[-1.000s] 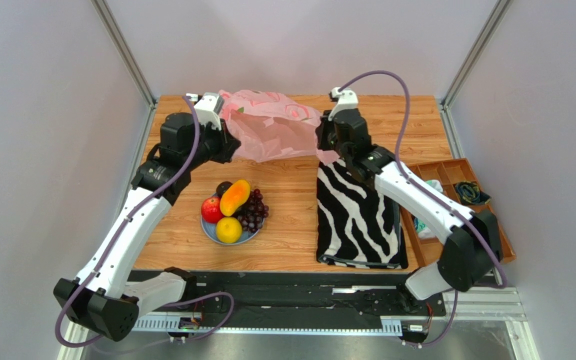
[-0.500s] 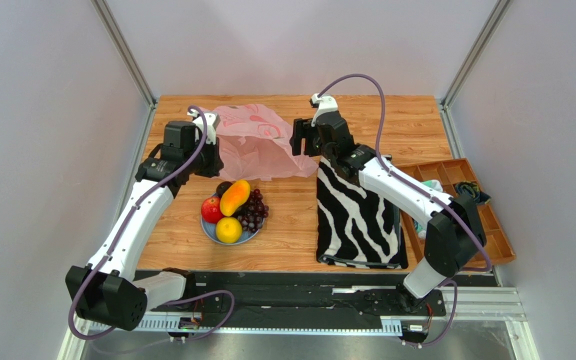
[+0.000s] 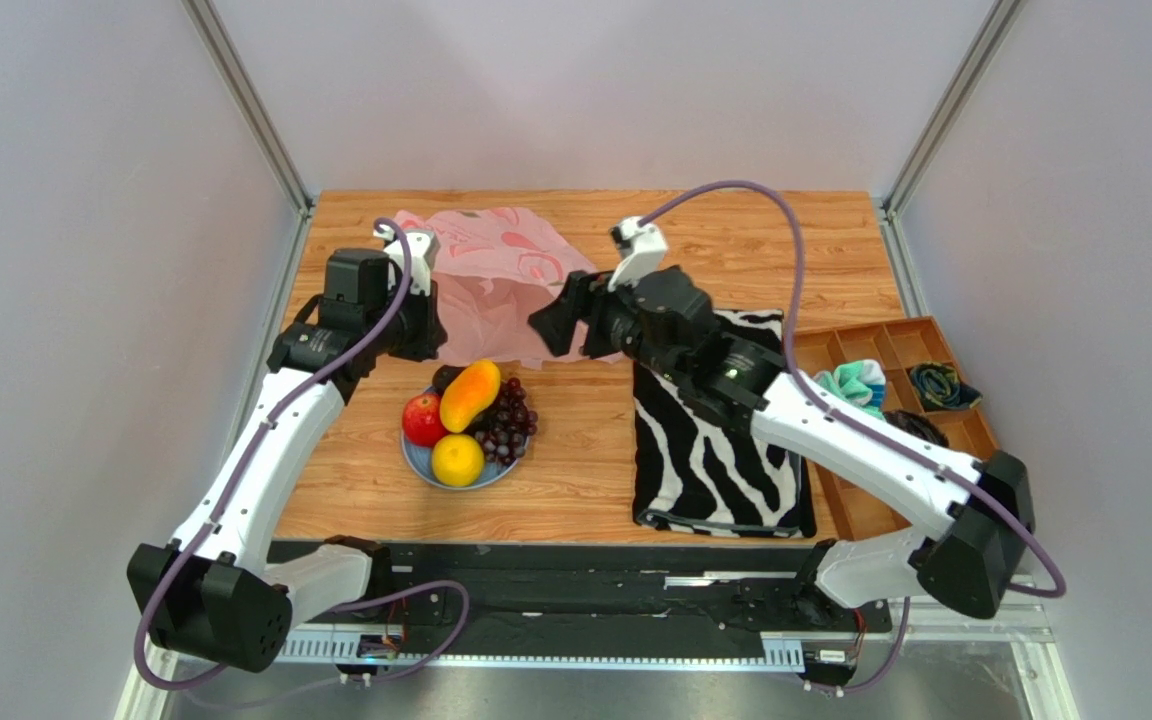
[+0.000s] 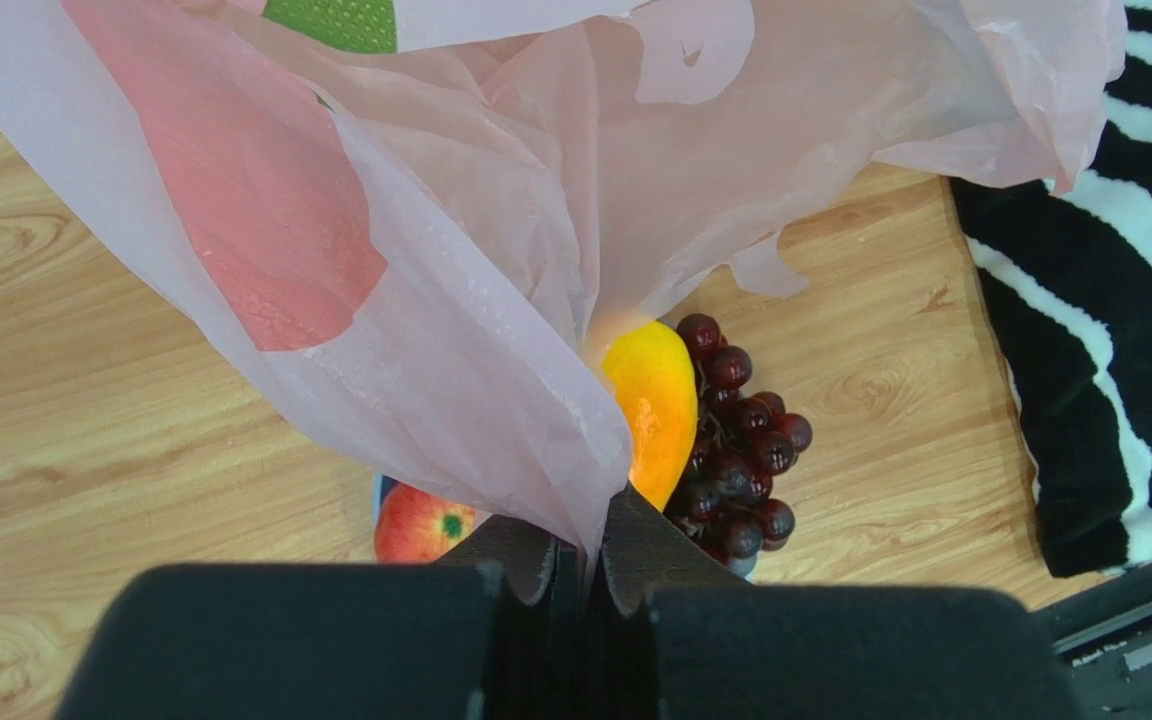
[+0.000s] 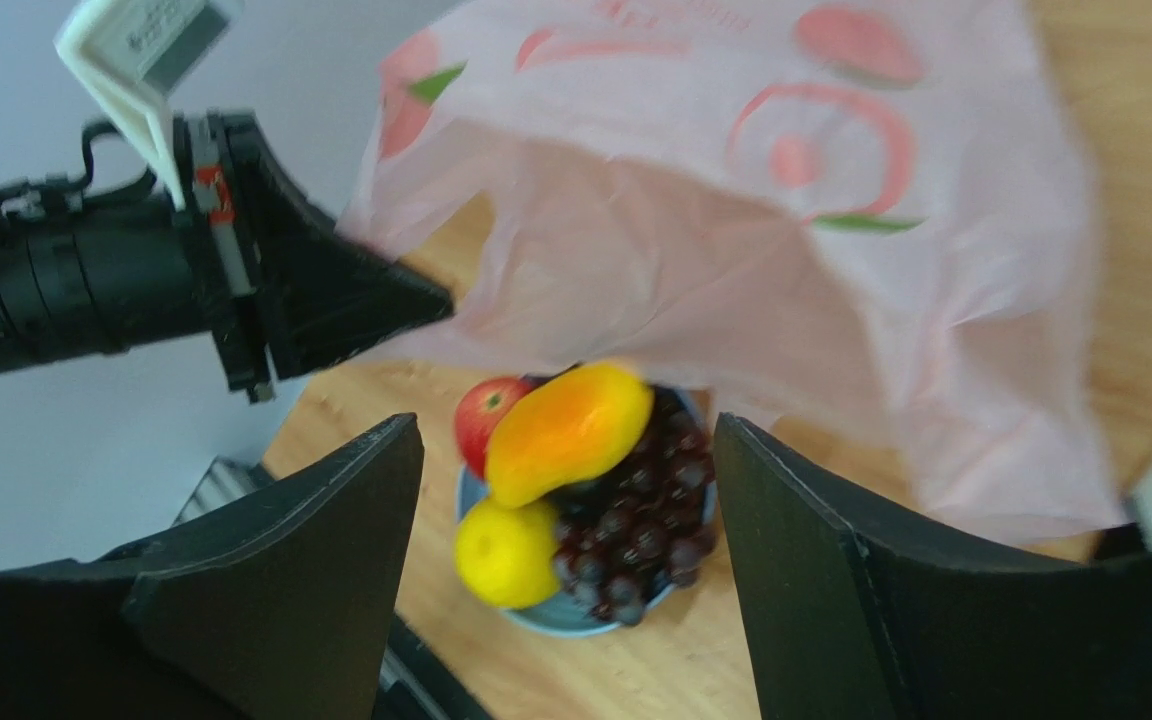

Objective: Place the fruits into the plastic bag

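The pink plastic bag (image 3: pixel 495 285) droops over the back of the table, its left edge pinched in my shut left gripper (image 3: pixel 426 321). In the left wrist view the film (image 4: pixel 507 225) runs straight into the closed jaws (image 4: pixel 593 548). On the blue plate (image 3: pixel 420 465) lie a red apple (image 3: pixel 422 419), a mango (image 3: pixel 471 395), a yellow citrus (image 3: pixel 458 459), dark grapes (image 3: pixel 507 423) and a dark plum (image 3: pixel 447 375). My right gripper (image 3: pixel 552 323) hangs open and empty beside the bag; its wrist view looks down at the mango (image 5: pixel 567 428) and grapes (image 5: pixel 642 525).
A zebra-striped cloth (image 3: pixel 717 435) lies right of the plate, under the right arm. A wooden compartment tray (image 3: pixel 913 405) with small items sits at the table's right edge. Grey walls close in the sides and back.
My right gripper has let go of the bag, opened, and swung left and nearer, toward the plate. The bag's right side has sagged. The left gripper came slightly nearer, still gripping.
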